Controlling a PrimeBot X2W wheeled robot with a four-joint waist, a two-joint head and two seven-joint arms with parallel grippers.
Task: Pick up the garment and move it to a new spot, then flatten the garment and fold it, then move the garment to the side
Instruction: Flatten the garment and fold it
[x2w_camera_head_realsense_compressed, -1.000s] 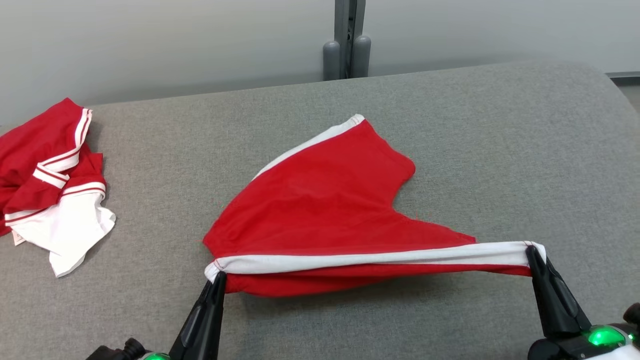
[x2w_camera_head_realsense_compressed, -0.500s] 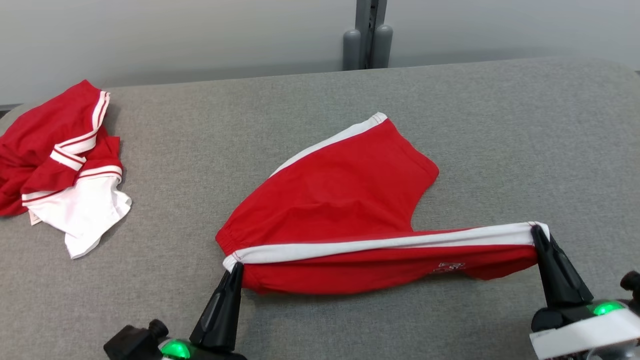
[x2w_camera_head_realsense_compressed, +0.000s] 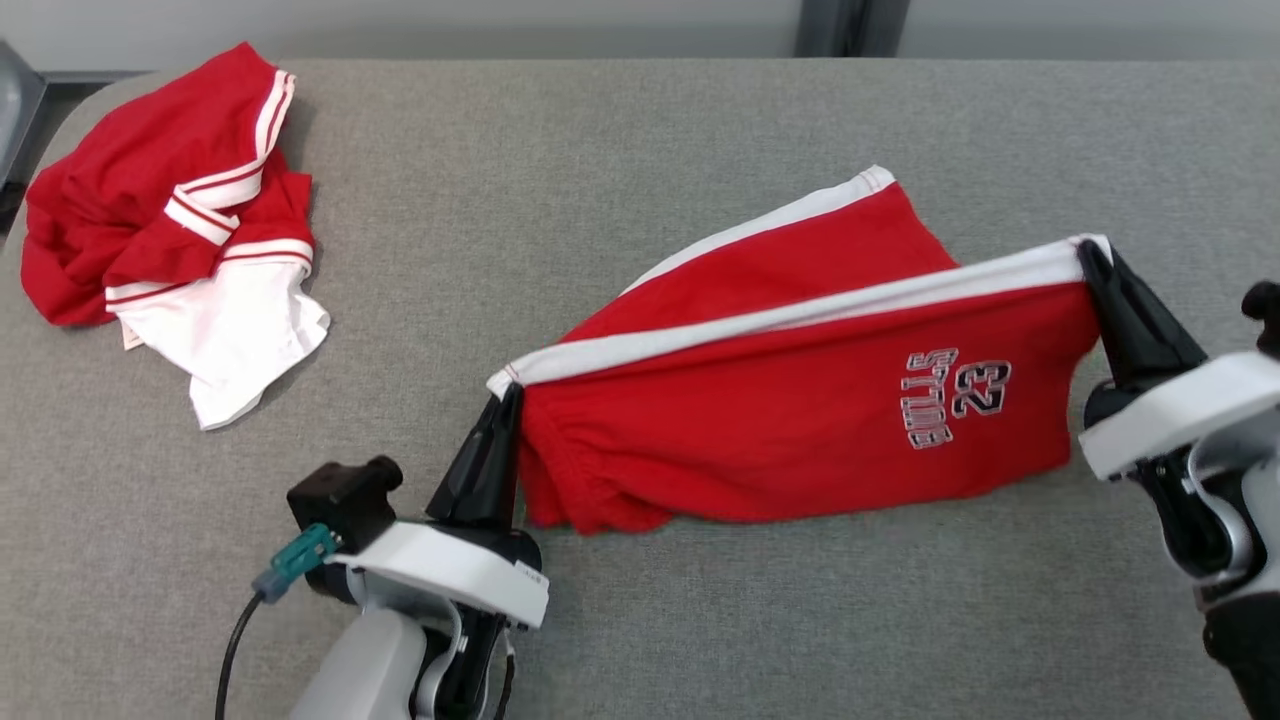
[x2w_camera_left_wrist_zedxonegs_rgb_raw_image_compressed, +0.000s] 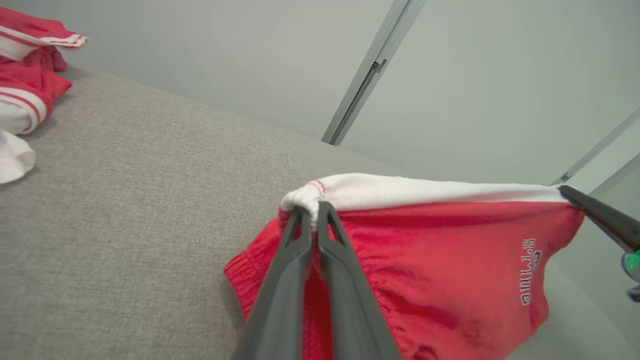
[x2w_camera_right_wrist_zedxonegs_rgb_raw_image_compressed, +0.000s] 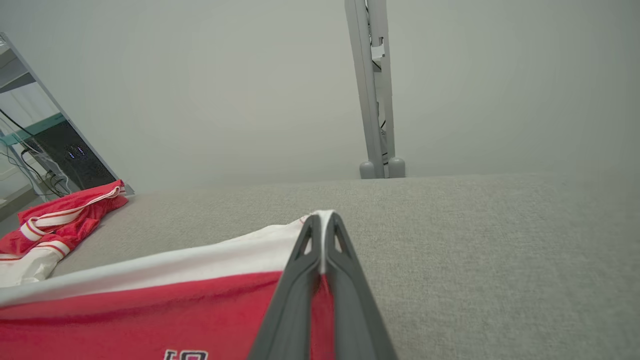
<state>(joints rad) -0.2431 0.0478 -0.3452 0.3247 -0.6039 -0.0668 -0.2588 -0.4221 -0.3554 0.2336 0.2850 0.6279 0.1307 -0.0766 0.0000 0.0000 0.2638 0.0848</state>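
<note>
I am watching the garment (x2w_camera_head_realsense_compressed: 800, 420), a pair of red shorts, hanging stretched across the centre and right of the head frame, with its white side stripe (x2w_camera_head_realsense_compressed: 800, 312) pulled into a taut line running from lower left up to upper right. The near panel is drooping from that stripe, showing grey-and-white lettering (x2w_camera_head_realsense_compressed: 950, 395) toward its right end, and its bottom edge is lying on the grey fabric worktop (x2w_camera_head_realsense_compressed: 600, 150). The far leg is lying flat on the worktop behind it, reaching toward the upper middle of the frame. The left pincer (x2w_camera_head_realsense_compressed: 508, 400) is pinching the left end of the stripe; in the left wrist frame its two dark fingers are pressing together on the bunched white corner just below the frame's centre. The right pincer (x2w_camera_head_realsense_compressed: 1085, 250) is clamping the stripe's other end at the right edge of the head frame, and in the right wrist frame its fingers are closing tight on the white tip at mid-frame. A second red-and-white garment pile (x2w_camera_head_realsense_compressed: 170, 220) is sitting crumpled in the upper left, well apart from the shorts. A grey post (x2w_camera_right_wrist_zedxonegs_rgb_raw_image_compressed: 372, 100) is standing behind the worktop's far edge against a pale wall (x2w_camera_right_wrist_zedxonegs_rgb_raw_image_compressed: 200, 75).
</note>
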